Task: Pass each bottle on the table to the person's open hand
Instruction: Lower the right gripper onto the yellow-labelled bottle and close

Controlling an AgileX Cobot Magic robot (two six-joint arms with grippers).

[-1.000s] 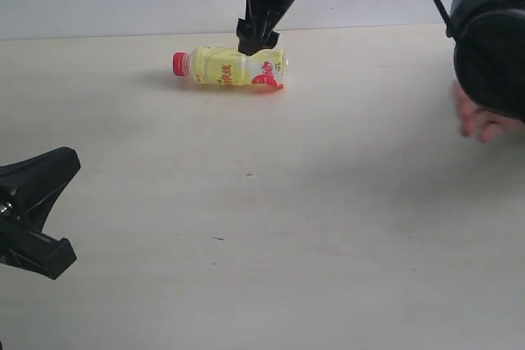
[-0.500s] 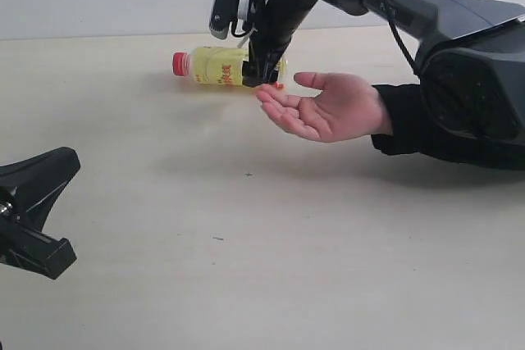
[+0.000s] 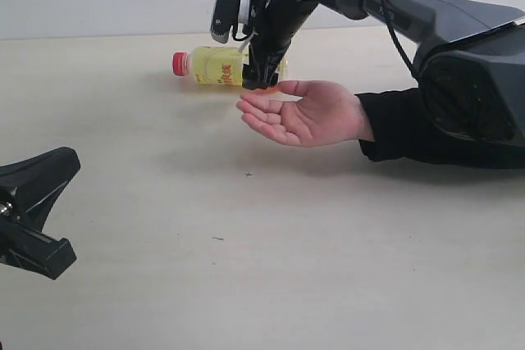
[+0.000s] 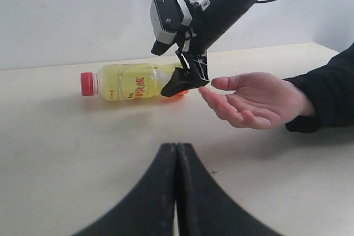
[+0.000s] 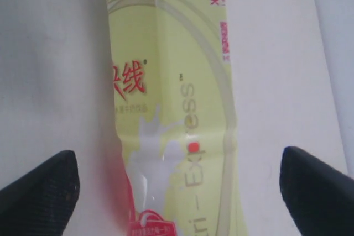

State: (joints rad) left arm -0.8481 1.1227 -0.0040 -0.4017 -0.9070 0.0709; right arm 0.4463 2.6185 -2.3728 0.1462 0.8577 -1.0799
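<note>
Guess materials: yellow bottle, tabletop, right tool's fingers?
Yellow bottle: apparently thin glossy plastic; translucent wall with highlights, printed label.
Table: matte pale wood-look top, probably laminate; even, low-sheen surface.
Fingers of the right tool: matte black, finely pebbled; plastic or rubber, can't tell which.

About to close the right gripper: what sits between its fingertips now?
Between the fingertips of the open right gripper lies the yellow bottle, with a gap on either side; the right wrist view shows it.
</note>
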